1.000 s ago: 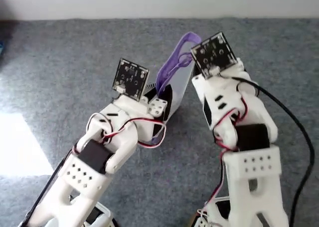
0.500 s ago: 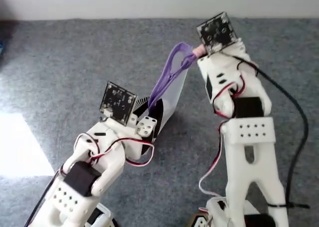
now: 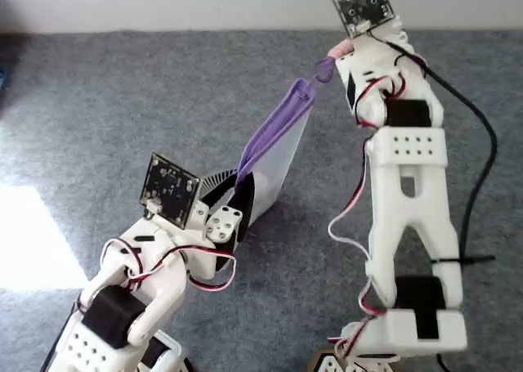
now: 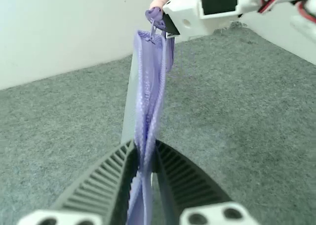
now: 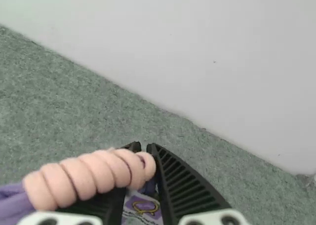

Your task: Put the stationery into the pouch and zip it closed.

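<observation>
A translucent white pouch (image 3: pixel 282 159) with a purple zipper (image 3: pixel 270 135) hangs stretched in the air between both arms. At its near end my left gripper (image 3: pixel 239 202) is shut on the zipper edge (image 4: pixel 145 111), its dark fingers (image 4: pixel 173 168) pressing the purple band from both sides. At the far end my right gripper (image 3: pixel 333 61) is shut on the zipper pull (image 5: pixel 140 205), which carries a pink coiled charm (image 5: pixel 89 178). That right gripper (image 4: pixel 169 26) and the charm (image 4: pixel 158 1) also show at the pouch's far tip. The zipper band lies flat and narrow.
Grey carpet (image 3: pixel 122 94) covers the table, bounded by a white wall (image 3: pixel 204 4) at the back. A black cable (image 3: pixel 482 151) runs along the right arm. A bright patch of light (image 3: pixel 24 241) lies at the left.
The right gripper has moved toward the back wall with the zipper pull while the left arm drew back toward the near side. The pouch stretched out and its looped zipper opening flattened.
</observation>
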